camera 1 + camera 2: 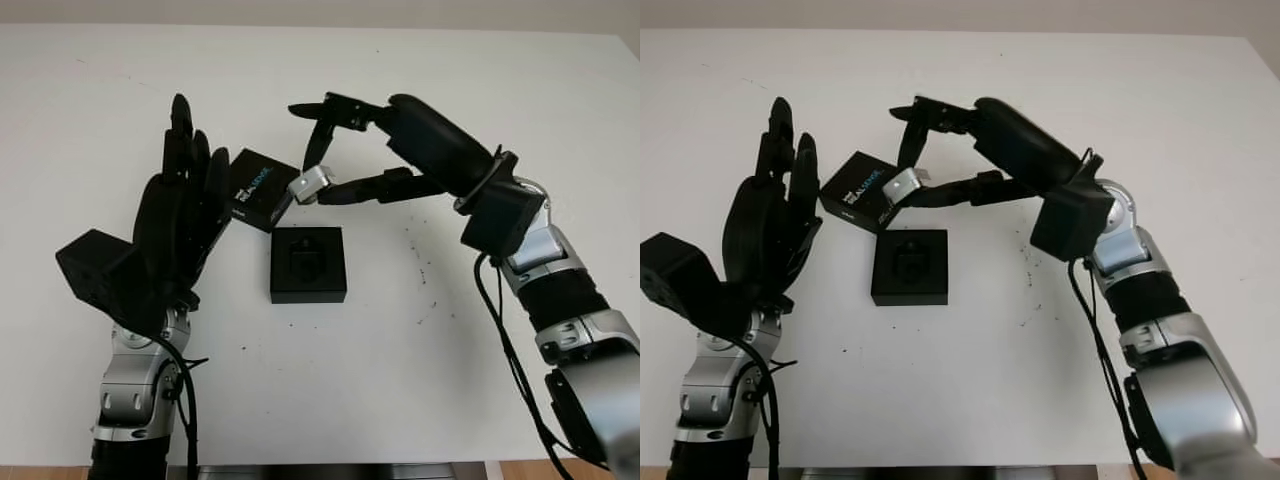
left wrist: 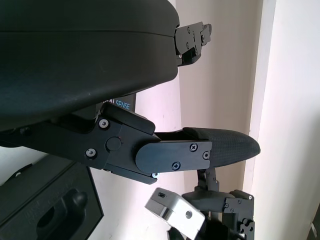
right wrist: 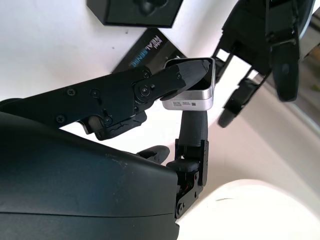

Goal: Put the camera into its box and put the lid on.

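The right robot hand (image 1: 318,165) grips the silver camera (image 1: 309,185) above and behind the box (image 1: 308,264). The lid (image 1: 256,189) lies just behind the box, and the left robot hand (image 1: 180,200), released, hovers left of it.

We see a white table (image 1: 420,380) with a few small dark specks on it. On it sits a black box (image 1: 308,264) with a black moulded insert. Beside it we see the black lid (image 1: 256,190), printed with white and light blue lettering. The camera (image 1: 309,185) is silver-grey metal, with a dark face and a pale label on one side. Our right hand (image 1: 322,168) and left hand (image 1: 180,205) are matt black, with silver and black wrists.
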Robot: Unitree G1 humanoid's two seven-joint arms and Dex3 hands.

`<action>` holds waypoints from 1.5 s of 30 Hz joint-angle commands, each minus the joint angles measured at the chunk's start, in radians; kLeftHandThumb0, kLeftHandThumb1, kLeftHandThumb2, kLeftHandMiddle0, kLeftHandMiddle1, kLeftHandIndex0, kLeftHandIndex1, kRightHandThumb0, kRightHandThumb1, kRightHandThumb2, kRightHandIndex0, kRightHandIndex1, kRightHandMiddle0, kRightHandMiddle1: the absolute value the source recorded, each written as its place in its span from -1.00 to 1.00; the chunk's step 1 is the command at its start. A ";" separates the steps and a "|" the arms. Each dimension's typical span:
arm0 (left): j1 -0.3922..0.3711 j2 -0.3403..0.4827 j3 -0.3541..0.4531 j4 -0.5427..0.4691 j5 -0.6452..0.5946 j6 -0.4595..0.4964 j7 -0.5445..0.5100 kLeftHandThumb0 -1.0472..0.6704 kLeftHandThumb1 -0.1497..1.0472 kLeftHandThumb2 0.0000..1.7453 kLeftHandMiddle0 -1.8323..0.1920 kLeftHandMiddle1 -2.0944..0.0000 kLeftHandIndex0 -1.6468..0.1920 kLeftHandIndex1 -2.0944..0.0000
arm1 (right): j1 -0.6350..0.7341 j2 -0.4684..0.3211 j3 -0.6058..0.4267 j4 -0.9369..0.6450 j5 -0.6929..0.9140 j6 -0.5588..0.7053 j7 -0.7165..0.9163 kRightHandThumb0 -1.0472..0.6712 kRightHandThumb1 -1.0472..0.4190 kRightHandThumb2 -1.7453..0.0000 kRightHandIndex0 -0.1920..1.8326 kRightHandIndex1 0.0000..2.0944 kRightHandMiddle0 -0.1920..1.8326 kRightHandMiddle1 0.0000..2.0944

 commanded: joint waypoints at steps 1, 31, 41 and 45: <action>0.003 0.003 0.007 -0.007 -0.005 0.000 -0.003 -0.70 1.00 -0.49 1.00 1.00 1.00 1.00 | 0.029 0.001 -0.027 -0.045 0.006 0.025 0.009 -0.25 -0.98 0.94 -0.55 -0.77 -0.52 0.47; 0.005 0.033 0.028 -0.014 -0.030 0.021 -0.043 -0.71 1.00 -0.47 1.00 1.00 1.00 1.00 | 0.301 -0.347 -0.184 -0.566 -0.019 0.590 0.335 -0.27 -1.00 0.92 -0.61 -0.93 -0.54 0.32; 0.013 0.035 0.029 -0.018 -0.031 0.026 -0.043 -0.71 1.00 -0.48 1.00 1.00 1.00 1.00 | 0.368 -0.282 -0.201 -0.549 -0.027 0.456 0.233 -0.30 -0.97 0.94 -0.64 -0.95 -0.66 0.17; 0.017 0.034 0.031 -0.022 -0.032 0.031 -0.040 -0.72 1.00 -0.48 1.00 1.00 1.00 1.00 | 0.422 -0.256 -0.200 -0.536 -0.038 0.315 0.185 -0.33 -0.95 0.94 -0.63 -0.95 -0.67 0.31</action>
